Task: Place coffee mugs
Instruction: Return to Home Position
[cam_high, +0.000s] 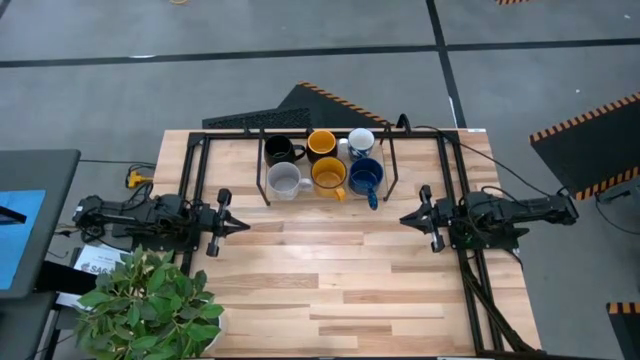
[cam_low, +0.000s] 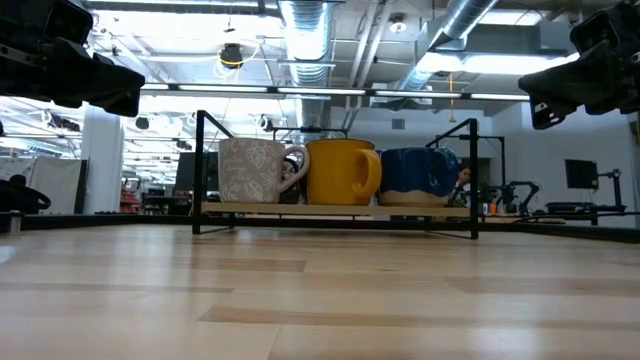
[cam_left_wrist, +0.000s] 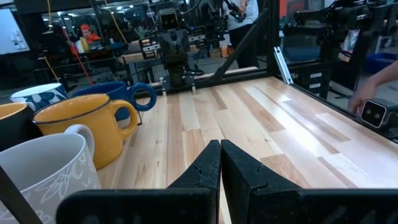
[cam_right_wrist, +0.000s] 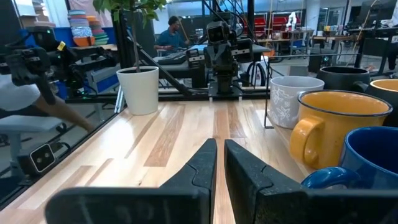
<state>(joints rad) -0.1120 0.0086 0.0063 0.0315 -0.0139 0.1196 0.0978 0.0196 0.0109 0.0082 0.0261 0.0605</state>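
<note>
Six mugs stand upright on a black wire rack (cam_high: 392, 165) at the table's far middle: black (cam_high: 279, 151), yellow-orange (cam_high: 321, 144) and white (cam_high: 360, 142) in the far row, grey (cam_high: 283, 180), yellow-orange (cam_high: 329, 176) and dark blue (cam_high: 364, 177) in the near row. My left gripper (cam_high: 243, 226) is shut and empty at the table's left, above the wood. My right gripper (cam_high: 404, 217) is slightly open and empty at the table's right. The two grippers point at each other.
A potted plant (cam_high: 155, 300) stands at the table's near left corner. Black frame rails (cam_high: 455, 190) run along the table's left and right sides. Bare wood (cam_high: 330, 270) lies between the grippers and toward the near edge. People show in the room behind.
</note>
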